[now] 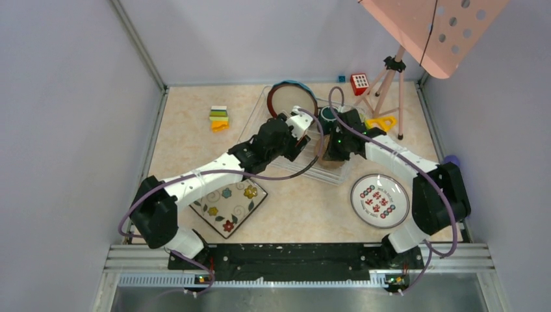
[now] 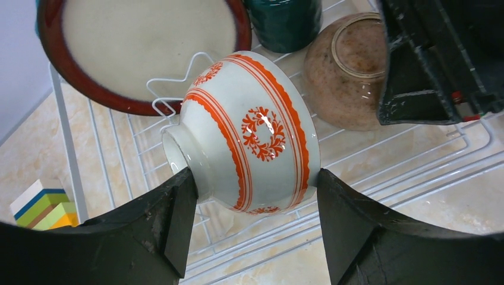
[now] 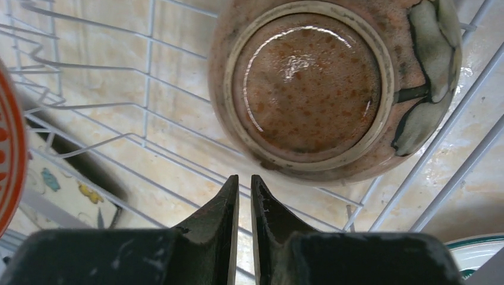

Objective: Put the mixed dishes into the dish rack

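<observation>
We see the left hand (image 2: 252, 178) spread wide, its two fingers (image 2: 172, 219) pressed against opposite sides of the red-white bowl (image 2: 249, 130). The bowl lies on its side in that grip, foot to the left and rim to the right, over the wires of the rack (image 2: 70, 154). We cannot tell whether it touches the wires.

Just beyond it the cream plate (image 2: 142, 41) stands on edge in the rack, leaning on an upright divider. The mug (image 2: 285, 21) is at the rack's far side, to the right of the plate. Beside the mug the tan bowl (image 3: 309, 83) sits upside down on the rack floor, foot ring up.

The right hand (image 3: 244, 184) hangs just above the near edge of the tan bowl. Its fingers are almost together, with only a thin slit between them, and we see nothing in it.

From above, both arms reach into the rack at the far middle of the surface (image 1: 195, 130). The floral plate (image 1: 229, 205) lies flat on the near left and the red-marked plate (image 1: 380, 199) flat on the near right, both outside the rack. A stack of blocks (image 2: 41, 205) sits to the left of the rack.
</observation>
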`<state>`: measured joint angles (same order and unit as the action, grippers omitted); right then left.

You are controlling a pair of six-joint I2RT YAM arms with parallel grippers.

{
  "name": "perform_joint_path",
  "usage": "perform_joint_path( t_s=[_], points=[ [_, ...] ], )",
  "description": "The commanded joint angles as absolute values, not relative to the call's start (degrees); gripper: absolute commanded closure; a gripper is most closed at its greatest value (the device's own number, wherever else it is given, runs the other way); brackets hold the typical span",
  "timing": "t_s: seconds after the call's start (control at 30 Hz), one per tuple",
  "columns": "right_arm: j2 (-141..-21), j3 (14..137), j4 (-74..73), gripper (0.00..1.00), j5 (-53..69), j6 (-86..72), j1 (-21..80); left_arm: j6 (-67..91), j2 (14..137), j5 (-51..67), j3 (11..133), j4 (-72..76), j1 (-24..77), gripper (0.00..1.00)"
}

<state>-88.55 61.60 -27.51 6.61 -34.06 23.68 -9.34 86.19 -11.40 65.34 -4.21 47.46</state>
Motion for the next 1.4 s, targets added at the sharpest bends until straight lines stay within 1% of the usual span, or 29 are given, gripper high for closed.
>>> perform_joint_path(
  t_s=[0.0, 0.17, 0.33, 0.47, 0.6, 0.8, 0.87, 0.9, 0.93, 0.97, 1.0, 1.03, 1.07, 1.1, 1.13, 1.17, 1.37],
  points=[
    [-90.55, 62.84, -27.65, 0.88, 0.54, -32.45, 24.18, -10.59, 84.27, -6.61, 66.32, 1.67, 47.34, 1.0],
    [-92.48, 64.52, -26.86, 0.89, -7.1, -32.37, 24.14, -11.86, 87.16, -2.43, 67.35, 0.26, 47.38, 1.0],
    [-92.85, 65.46, -24.1, 0.89, -7.32, -33.08, 23.83, -15.29, 89.74, 2.09, 67.7, -2.4, 47.63, 1.0],
    [-88.91, 63.82, -22.13, 0.87, -4.85, -32.99, 23.74, -19.55, 92.22, 3.84, 69.26, -6.34, 48.14, 1.0],
    [-83.32, 62.31, -22.73, 0.79, -4.33, -33.22, 23.36, -22.88, 95.46, 3.7, 72.27, -11.44, 48.84, 1.0],
    [-76.3, 59.79, -23.73, 0.59, -3.95, -33.29, 20.65, -26.37, 99.95, 6.88, 77.32, -20.38, 49.25, 1.0],
    [-74.78, 58.91, -23.61, 0.54, -3.63, -33.61, 19.67, -27.09, 100.84, 5.68, 78.28, -22.34, 49.37, 1.0],
    [-74.1, 58.44, -23.36, 0.5, -3.44, -33.74, 19.2, -27.47, 101.22, 5.07, 78.8, -23.46, 49.46, 1.0],
    [-73.42, 58.0, -23.19, 0.43, -3.19, -33.88, 18.79, -27.87, 101.62, 4.58, 79.35, -24.65, 49.48, 1.0],
    [-72.87, 57.64, -22.98, 0.37, -2.91, -34.05, 18.5, -28.09, 101.93, 4.43, 79.89, -25.7, 49.48, 0.94],
    [-72.5, 57.31, -22.66, 0.33, -2.4, -34.02, 18.31, -28.1, 102.15, 4.38, 80.46, -26.75, 49.55, 0.84],
    [-72.28, 57.19, -22.6, 0.3, -1.88, -33.92, 18.14, -27.9, 102.33, 4.44, 80.95, -27.59, 49.57, 0.67],
    [-72.29, 57.14, -22.44, 0.29, -1.33, -33.92, 18.16, -27.54, 102.46, 4.48, 81.48, -28.23, 49.57, 0.4],
    [-72.41, 57.09, -22.47, 0.25, -0.54, -33.83, 18.12, -27.23, 102.66, 4.62, 81.86, -28.68, 49.59, 0.2],
    [-72.63, 57.18, -22.46, 0.25, -0.22, -33.76, 18.15, -26.89, 102.78, 4.84, 82.45, -29.44, 49.57, 0.08],
    [-72.91, 57.21, -22.44, 0.24, 1.05, -33.66, 18.16, -26.61, 102.87, 5.02, 82.95, -30.08, 49.57, 0.05],
    [-74.27, 55.73, -20.38, 0.24, 6.13, -33.85, 18.1, -24.93, 100.98, 8.17, 83.85, -31.02, 49.57, 0.03]
  ],
)
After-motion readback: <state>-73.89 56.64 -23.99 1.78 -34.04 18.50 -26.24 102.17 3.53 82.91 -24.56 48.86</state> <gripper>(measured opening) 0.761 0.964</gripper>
